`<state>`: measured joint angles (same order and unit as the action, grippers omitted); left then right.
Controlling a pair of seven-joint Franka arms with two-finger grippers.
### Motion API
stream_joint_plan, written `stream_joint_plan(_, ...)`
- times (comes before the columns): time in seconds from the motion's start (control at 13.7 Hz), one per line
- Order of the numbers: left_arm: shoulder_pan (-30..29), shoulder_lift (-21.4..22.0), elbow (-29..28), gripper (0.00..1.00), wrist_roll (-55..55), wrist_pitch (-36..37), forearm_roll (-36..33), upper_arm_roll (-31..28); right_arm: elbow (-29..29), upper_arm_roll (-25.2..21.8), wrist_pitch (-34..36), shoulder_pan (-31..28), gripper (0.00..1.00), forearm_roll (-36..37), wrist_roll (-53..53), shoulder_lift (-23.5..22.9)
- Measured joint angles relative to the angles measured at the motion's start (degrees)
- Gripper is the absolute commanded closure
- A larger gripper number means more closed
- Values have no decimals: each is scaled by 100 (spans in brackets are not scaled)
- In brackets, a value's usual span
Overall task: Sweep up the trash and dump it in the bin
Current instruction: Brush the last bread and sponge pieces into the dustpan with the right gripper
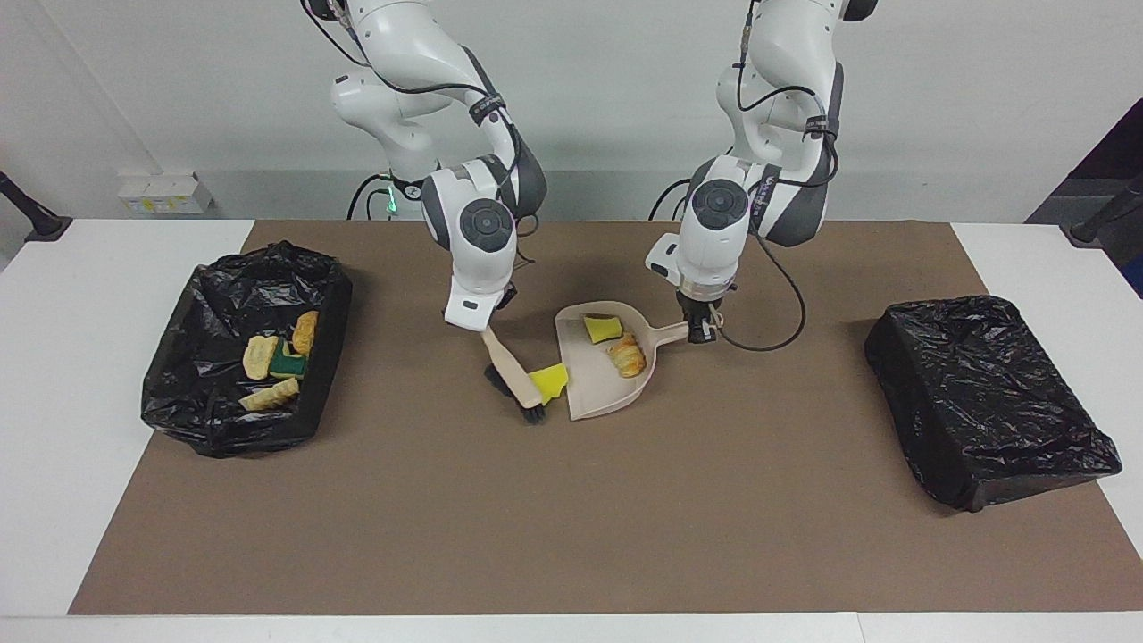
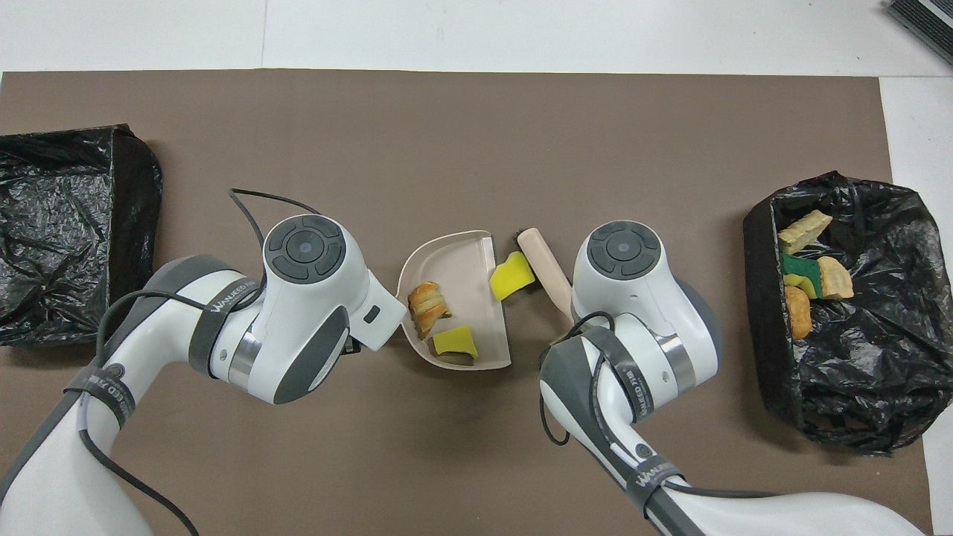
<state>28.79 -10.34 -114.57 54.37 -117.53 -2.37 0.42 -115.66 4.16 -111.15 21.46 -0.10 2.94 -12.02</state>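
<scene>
Facing view: right end effector [image 1: 487, 329] grips brush [image 1: 513, 379] against yellow sponge [image 1: 547, 381]; left end effector [image 1: 703, 331] clamps dustpan [image 1: 585, 379] handle.

Two glossy white jointed arms with dark grey joint bands and round grey end caps. Black cables loop along both. Grey lettering on forearm bands. Green light glows at one base.

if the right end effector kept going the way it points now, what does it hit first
It points down and away from the robots, along the brush it holds. Going on, the right end effector would likely drive the brush head into the mat, beside the yellow sponge piece at the dustpan lip.
</scene>
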Motion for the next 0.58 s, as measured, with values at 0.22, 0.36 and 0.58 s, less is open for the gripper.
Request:
stream_joint_plan(0.22, -15, 0, -9, 100, 0, -7, 0, -4, -50, 13, -1, 514, 100, -658, -529, 106)
stream_joint_plan(0.36, -29, 0, -17, 100, 3, -13, 0, -3, -71, 20, -1, 729, 100, -728, -895, 162)
stream_joint_plan(0.58, -157, 1, -31, 100, 6, -14, 1, 0, -53, 2, 110, 736, 100, -745, -1364, 362)
